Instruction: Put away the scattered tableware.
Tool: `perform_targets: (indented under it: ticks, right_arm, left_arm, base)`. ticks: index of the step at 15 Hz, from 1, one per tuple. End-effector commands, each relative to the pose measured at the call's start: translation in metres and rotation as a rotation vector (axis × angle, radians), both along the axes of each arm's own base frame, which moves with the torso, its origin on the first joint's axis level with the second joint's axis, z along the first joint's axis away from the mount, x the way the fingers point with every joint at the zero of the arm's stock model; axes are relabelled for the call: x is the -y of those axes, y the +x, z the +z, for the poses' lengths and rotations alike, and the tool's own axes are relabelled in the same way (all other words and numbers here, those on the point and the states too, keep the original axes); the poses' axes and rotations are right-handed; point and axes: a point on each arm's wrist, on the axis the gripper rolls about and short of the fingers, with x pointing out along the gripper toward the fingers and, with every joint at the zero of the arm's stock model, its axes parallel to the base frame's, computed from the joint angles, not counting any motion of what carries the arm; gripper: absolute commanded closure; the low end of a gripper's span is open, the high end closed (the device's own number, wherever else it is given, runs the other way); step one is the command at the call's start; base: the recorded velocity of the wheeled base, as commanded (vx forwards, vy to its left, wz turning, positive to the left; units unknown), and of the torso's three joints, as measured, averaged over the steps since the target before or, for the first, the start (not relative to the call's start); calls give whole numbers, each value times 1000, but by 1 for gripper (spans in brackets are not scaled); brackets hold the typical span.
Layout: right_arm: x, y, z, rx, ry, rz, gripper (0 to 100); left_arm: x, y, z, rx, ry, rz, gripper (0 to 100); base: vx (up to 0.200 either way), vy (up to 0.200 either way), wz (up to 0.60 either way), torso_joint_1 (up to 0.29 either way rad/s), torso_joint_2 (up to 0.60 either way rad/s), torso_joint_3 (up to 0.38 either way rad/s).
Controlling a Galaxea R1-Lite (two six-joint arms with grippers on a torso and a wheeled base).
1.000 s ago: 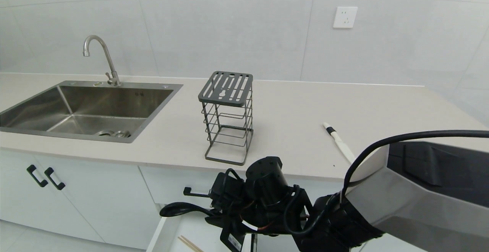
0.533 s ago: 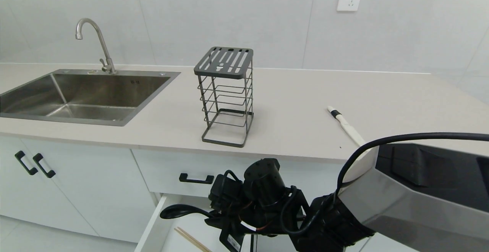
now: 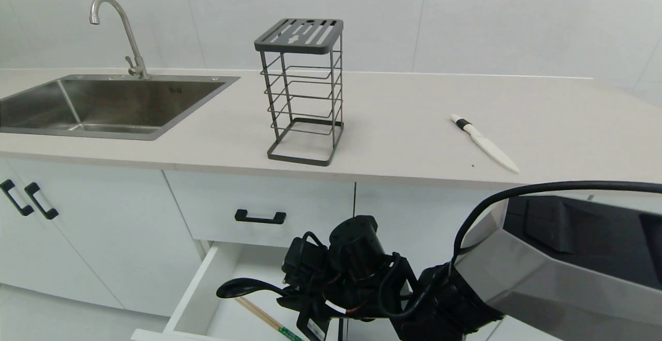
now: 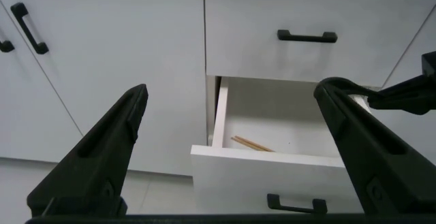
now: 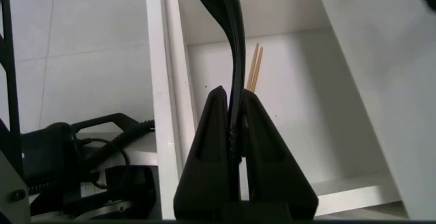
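The right pincer [image 5: 234, 105] held a black spoon [image 3: 242, 287] clamped by its handle above the open drawer [image 3: 199, 289] where chopsticks [image 4: 252, 144] lay, the left pincer [image 4: 231, 91] gaped wide, and a white knife [image 3: 483, 143] lay on the worktop [image 3: 403, 123].

Chopsticks [image 5: 254, 64] partly behind the right tool [image 5: 235, 100]; sink [image 3: 134, 98] cut off left

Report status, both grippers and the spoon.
Right gripper shut on black spoon, above open drawer. Left gripper open, empty. Chopsticks lie in drawer; knife on counter.
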Motion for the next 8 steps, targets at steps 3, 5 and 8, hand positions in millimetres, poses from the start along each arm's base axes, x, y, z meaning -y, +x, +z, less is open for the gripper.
perform_targets:
  ticks: [3, 5, 8]
  right_arm:
    - [-3, 3, -1, 4, 5, -1, 100]
    - [-4, 6, 0, 7, 10, -7, 100]
    - [-7, 12, -3, 9, 12, -18, 100]
  left_arm:
    - [0, 0, 0, -1, -2, 0, 0]
    - [0, 0, 0, -1, -2, 0, 0]
    - [0, 0, 0, -1, 0, 0, 0]
  base:
    - [0, 0, 0, -255, 434, 175]
    - [0, 0, 0, -210, 312, 117]
    - [0, 0, 0, -54, 144, 54]
